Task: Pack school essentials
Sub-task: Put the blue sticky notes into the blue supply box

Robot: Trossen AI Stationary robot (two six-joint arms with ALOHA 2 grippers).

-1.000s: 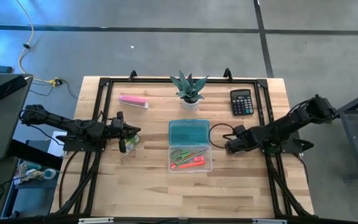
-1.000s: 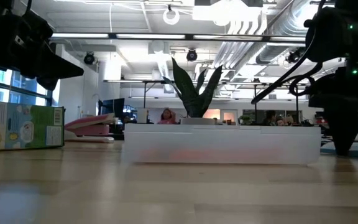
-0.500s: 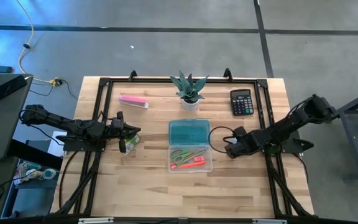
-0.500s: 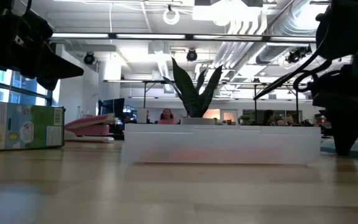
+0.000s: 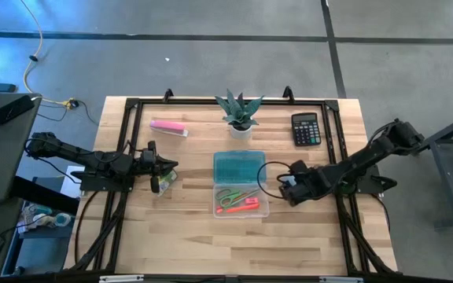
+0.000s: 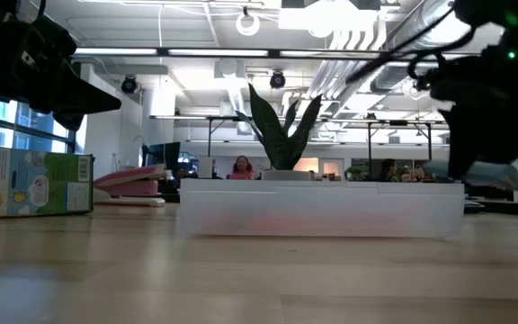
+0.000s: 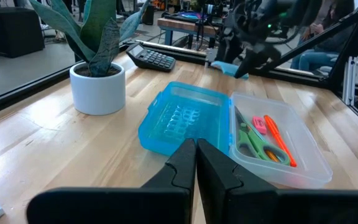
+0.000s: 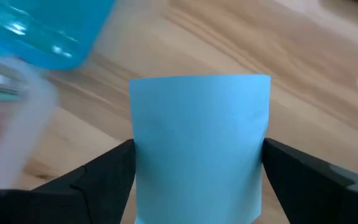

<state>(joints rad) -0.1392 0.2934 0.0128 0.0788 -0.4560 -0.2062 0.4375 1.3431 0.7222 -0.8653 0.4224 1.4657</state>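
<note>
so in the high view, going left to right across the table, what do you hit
left gripper → pink bar → plant → right gripper holding the sticky pad → calculator

High view straight down over whole table (image 5: 179,228). Low view level at tabletop. Left wrist looks across open pencil case (image 7: 229,134), shared with high view; right wrist close over wood.
</note>
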